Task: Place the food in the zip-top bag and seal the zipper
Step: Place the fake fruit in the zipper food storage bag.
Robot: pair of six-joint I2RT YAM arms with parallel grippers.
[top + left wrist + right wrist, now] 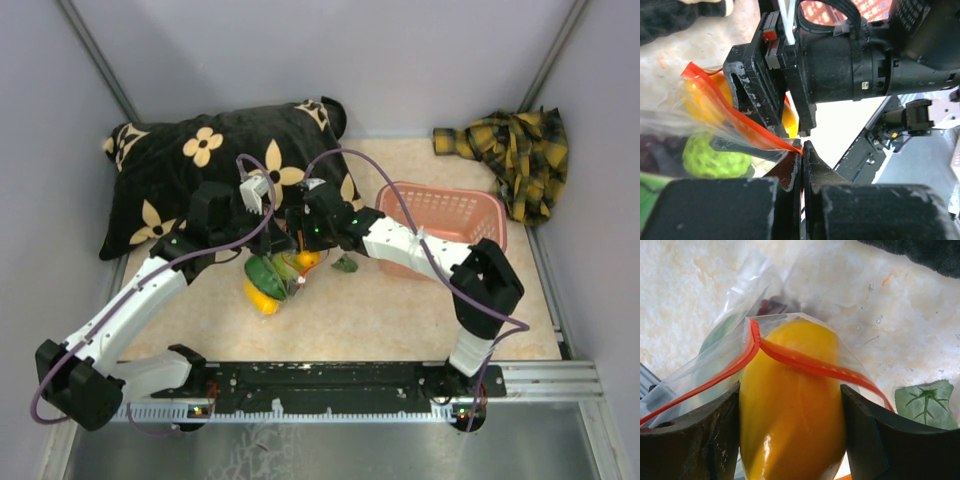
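Here was a robot lab's test cell, no question. Plain grey walls [400, 60] boxed the scene in and metal frame struts [95, 55] ran up the corners. A black mounting rail [330, 378] along the near edge carried two robot arms [130, 305]. On the mottled beige surface [400, 310] sat staged home props: a flowered black pillow [200, 170], a plaid cloth [520, 150], a pink lattice basket [450, 210].

Right claw [790, 390] clamps yellow mango [790, 440] at zip-top bag [765, 285] mouth; leafy piece [925, 402] alongside
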